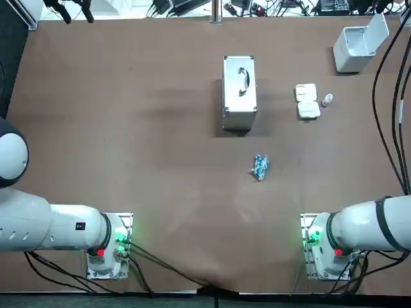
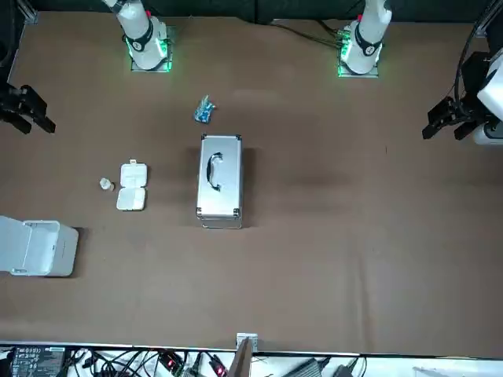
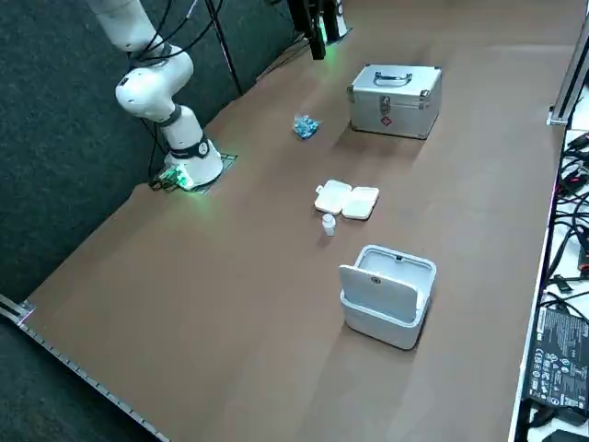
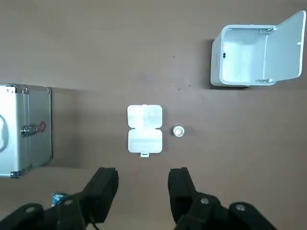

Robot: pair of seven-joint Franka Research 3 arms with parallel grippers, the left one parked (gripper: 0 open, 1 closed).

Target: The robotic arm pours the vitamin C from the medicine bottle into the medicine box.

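The white medicine box (image 4: 145, 129) lies open and flat on the bench below the raised tool (image 4: 142, 175), the small white medicine bottle (image 4: 178, 131) upright just beside it.

Hand (image 4: 143, 184), fingers (image 4: 103, 187) spread, hangs well above open med box (image 4: 144, 130), bottle (image 4: 178, 131) beside.

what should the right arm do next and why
Probably lower the right gripper toward the medicine bottle and centre over it: it is open and empty, high above the table, and the bottle stands untouched beside the open medicine box.
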